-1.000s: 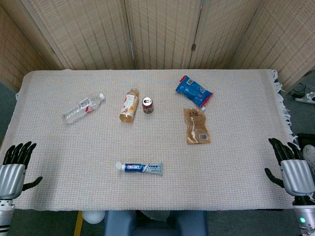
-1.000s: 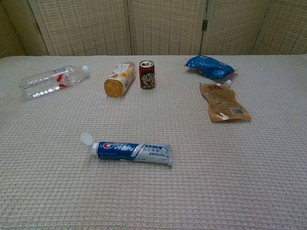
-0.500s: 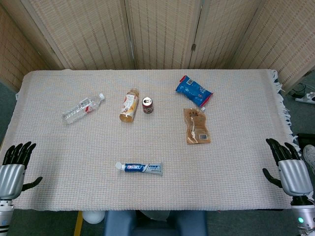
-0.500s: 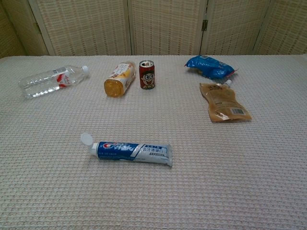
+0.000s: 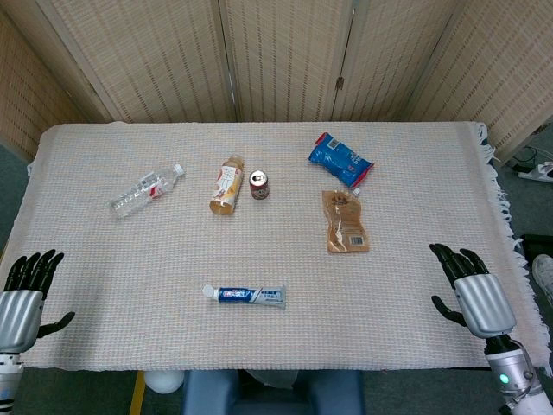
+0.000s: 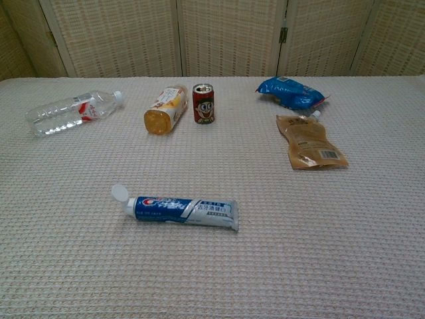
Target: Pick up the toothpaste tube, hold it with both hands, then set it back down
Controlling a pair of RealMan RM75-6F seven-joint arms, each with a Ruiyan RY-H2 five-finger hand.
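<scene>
A blue and white toothpaste tube [image 5: 245, 296] [image 6: 179, 209] lies flat near the table's front edge, its white cap pointing left. My left hand [image 5: 23, 296] hangs at the front left corner, fingers apart, holding nothing. Over the front right part of the table is my right hand [image 5: 468, 290], also empty with fingers spread, well to the right of the tube. Neither hand shows in the chest view.
Farther back lie a clear water bottle [image 5: 145, 190], a yellow drink bottle [image 5: 226, 184], a small red can [image 5: 259, 184] standing upright, a blue snack bag [image 5: 340, 159] and a brown pouch [image 5: 346, 222]. A woven cloth [image 5: 276, 337] covers the table.
My right hand has moved left from over the cloth's right edge to farther in over the cloth. The left hand and the tube have stayed put.
</scene>
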